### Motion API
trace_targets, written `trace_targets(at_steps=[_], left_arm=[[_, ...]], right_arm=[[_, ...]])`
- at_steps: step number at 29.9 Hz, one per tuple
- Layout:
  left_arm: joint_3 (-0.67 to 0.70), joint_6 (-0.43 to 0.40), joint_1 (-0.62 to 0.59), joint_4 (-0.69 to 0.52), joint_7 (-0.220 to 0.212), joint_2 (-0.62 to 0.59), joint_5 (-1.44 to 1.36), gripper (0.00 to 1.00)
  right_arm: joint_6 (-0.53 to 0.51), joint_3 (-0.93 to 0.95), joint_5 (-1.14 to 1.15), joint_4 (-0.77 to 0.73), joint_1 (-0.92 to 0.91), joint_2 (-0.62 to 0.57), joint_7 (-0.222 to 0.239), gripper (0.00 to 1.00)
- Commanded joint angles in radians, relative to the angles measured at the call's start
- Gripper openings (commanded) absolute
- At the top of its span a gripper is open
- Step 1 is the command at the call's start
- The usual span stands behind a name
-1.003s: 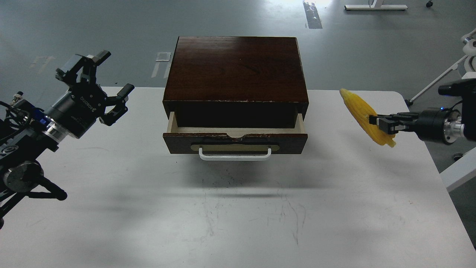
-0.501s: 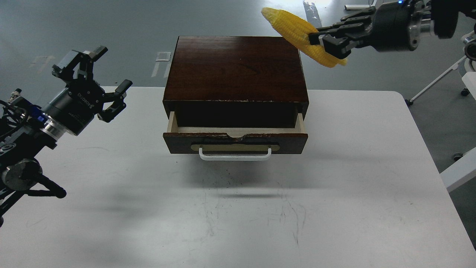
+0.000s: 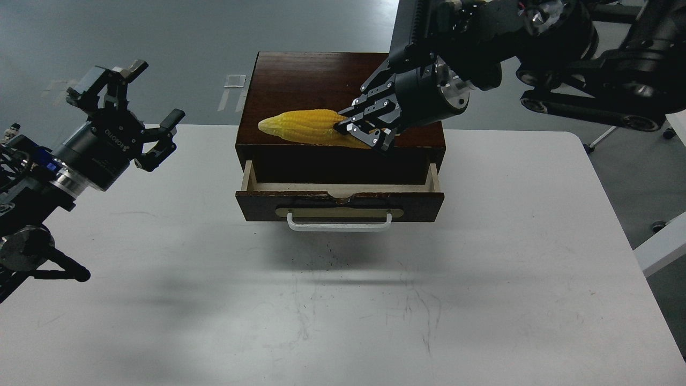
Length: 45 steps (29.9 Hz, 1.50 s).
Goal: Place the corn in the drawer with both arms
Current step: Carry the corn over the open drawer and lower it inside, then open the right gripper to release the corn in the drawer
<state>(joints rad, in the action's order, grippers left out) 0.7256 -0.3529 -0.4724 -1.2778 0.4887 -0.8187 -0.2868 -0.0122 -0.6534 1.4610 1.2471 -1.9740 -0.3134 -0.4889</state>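
Corn (image 3: 305,127): bright yellow cob, ridged kernel rows, plastic look, tapered tip pointing to 9 o'clock, fat end at 3 o'clock. Lying roughly level in the view, over the front edge of the box (image 3: 321,86) top, above the drawer (image 3: 340,205) opening. Can't tell if it touches the box top or is held clear of it.

Right gripper (image 3: 358,130): comes in from 1 o'clock, fingers closed on the fat end of the corn. Silver ring behind the black body.

Left gripper (image 3: 128,110): at 9 o'clock of the box, well apart from it, fingers spread wide, nothing in them. Points toward 1 o'clock, hangs above the table (image 3: 482,300).

Drawer: pulled partway out, dark brown front, pale wood sides and inside, chipped top edge with a notch at centre. White bar handle (image 3: 338,222) on a gold oval plate. Only a strip of its inside shows; the rest sits in shadow under the box.

Writing: white "ROBOTIQ" on the left gripper body, seen upside down. Smaller print below it too small to read.

Surface: white table, scuffed, with dark scratch marks and specks at 6 o'clock of the drawer. Soft shadows beneath box and left arm.

Room: grey floor with glare at 12 o'clock, pale tape marks (image 3: 235,81) at 11 o'clock, a dark tape strip partly hidden behind the right arm. White frame legs at the 3 o'clock edge.
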Motion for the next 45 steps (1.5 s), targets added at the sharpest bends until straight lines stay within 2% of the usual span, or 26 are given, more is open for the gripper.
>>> trace_targets(at_steps=[1, 16, 19, 24, 26, 27, 29, 33, 38, 40, 45], left_arm=[[0.002, 0.000, 0.000, 0.000, 0.000, -0.002, 0.000, 0.99], [0.002, -0.001, 0.000, 0.000, 0.000, -0.005, 0.000, 0.99], [0.002, -0.001, 0.000, 0.000, 0.000, -0.005, 0.000, 0.99], [0.002, -0.001, 0.005, 0.000, 0.000, -0.005, 0.001, 0.99], [0.002, -0.005, 0.006, 0.000, 0.000, -0.005, 0.001, 0.99], [0.002, -0.005, 0.006, 0.000, 0.000, -0.005, 0.001, 0.99], [0.002, -0.005, 0.006, 0.000, 0.000, -0.005, 0.001, 0.99], [0.002, -0.005, 0.006, 0.000, 0.000, -0.005, 0.001, 0.99], [0.002, -0.005, 0.006, 0.000, 0.000, -0.005, 0.001, 0.99], [0.003, -0.005, 0.006, 0.000, 0.000, -0.005, 0.001, 0.99], [0.003, -0.005, 0.006, 0.000, 0.000, -0.005, 0.001, 0.99]], right_arm=[[0.050, -0.044, 0.042, -0.005, 0.014, 0.036, 0.000, 0.00], [0.066, -0.072, 0.061, -0.074, 0.107, 0.080, 0.000, 0.00], [0.066, -0.072, 0.058, -0.074, 0.121, 0.079, 0.000, 0.15], [0.066, -0.074, 0.058, -0.075, 0.126, 0.077, 0.000, 0.23], [0.066, -0.074, 0.055, -0.077, 0.127, 0.077, 0.000, 0.35], [0.066, -0.074, 0.055, -0.077, 0.127, 0.076, 0.000, 0.37], [0.066, -0.074, 0.051, -0.077, 0.127, 0.074, 0.000, 0.37], [0.066, -0.074, 0.048, -0.075, 0.127, 0.069, 0.000, 0.47], [0.066, -0.074, 0.048, -0.072, 0.126, 0.068, 0.000, 0.49], [0.066, -0.074, 0.047, -0.071, 0.121, 0.068, 0.000, 0.59], [0.066, -0.072, 0.030, -0.063, 0.109, 0.065, 0.000, 0.62]])
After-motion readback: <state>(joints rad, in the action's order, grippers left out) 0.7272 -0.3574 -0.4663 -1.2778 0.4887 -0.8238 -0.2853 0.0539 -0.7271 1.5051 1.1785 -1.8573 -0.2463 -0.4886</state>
